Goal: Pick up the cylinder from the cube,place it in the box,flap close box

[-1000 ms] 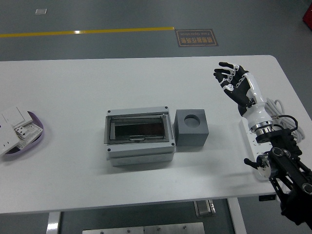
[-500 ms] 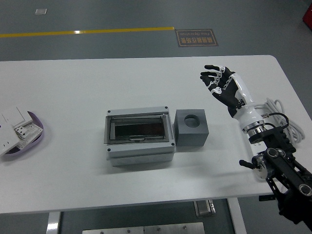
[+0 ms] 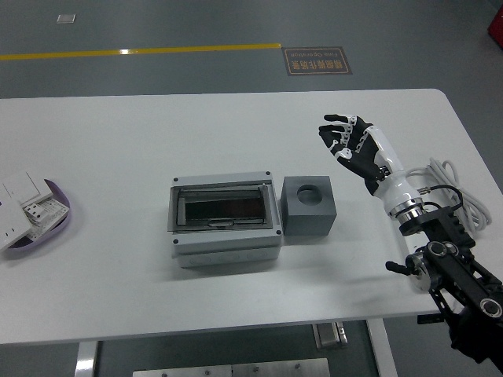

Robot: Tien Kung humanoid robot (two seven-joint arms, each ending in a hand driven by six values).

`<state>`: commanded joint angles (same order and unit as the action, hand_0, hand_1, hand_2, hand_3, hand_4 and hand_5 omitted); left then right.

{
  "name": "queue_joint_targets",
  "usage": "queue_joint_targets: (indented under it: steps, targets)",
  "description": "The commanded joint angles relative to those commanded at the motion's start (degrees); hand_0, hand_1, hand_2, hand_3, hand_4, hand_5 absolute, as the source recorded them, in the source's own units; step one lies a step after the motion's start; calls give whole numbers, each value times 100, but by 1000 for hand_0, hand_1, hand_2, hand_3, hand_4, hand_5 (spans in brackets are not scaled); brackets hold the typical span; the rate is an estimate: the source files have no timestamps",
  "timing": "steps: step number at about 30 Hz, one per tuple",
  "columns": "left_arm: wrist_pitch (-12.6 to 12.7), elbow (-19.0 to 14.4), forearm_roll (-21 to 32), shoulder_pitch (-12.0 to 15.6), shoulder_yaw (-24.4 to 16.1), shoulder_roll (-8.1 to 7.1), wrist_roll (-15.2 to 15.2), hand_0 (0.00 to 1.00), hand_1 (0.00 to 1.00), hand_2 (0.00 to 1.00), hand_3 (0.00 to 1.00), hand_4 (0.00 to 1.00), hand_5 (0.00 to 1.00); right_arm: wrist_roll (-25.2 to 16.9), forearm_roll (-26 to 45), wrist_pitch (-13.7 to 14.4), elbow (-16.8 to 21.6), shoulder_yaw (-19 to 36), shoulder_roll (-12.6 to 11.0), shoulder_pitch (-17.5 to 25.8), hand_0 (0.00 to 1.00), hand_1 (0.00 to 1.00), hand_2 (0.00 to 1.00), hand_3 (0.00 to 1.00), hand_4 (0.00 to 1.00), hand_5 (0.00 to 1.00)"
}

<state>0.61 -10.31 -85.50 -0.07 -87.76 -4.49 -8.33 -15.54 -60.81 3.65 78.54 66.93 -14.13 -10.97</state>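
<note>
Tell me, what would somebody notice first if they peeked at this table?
Probably the robot's right hand, black and white with fingers spread, held up over the table's right side and holding nothing. Next, the grey box in the middle, its see-through flap down, with a grey cube touching its right side. The cube's round hole looks empty.

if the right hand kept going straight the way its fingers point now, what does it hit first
Probably nothing: the right hand points up-left, toward the table's far side, passing beyond the grey cube and box. Only bare tabletop lies that way, though its height is unclear.
</note>
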Motion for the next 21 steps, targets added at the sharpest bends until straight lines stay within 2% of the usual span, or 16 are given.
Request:
queue_joint_targets:
  steps: [12, 13, 21]
  targets:
    - [-21, 0, -71, -20, 19, -36, -20, 588, 610, 606, 625, 641, 173, -60, 33, 66, 112, 115, 5, 83, 802, 702, 691, 672, 752, 219]
    - [-21, 0, -71, -27, 22, -36, -19, 588, 610, 606, 625, 641, 172, -71, 39, 78, 110, 131, 10, 96, 802, 702, 691, 666, 791, 207]
    - [-21, 0, -72, -39, 20, -35, -26, 588, 610, 606, 625, 642, 172, -152, 96, 172, 82, 214, 18, 122, 787, 698, 686, 663, 800, 200]
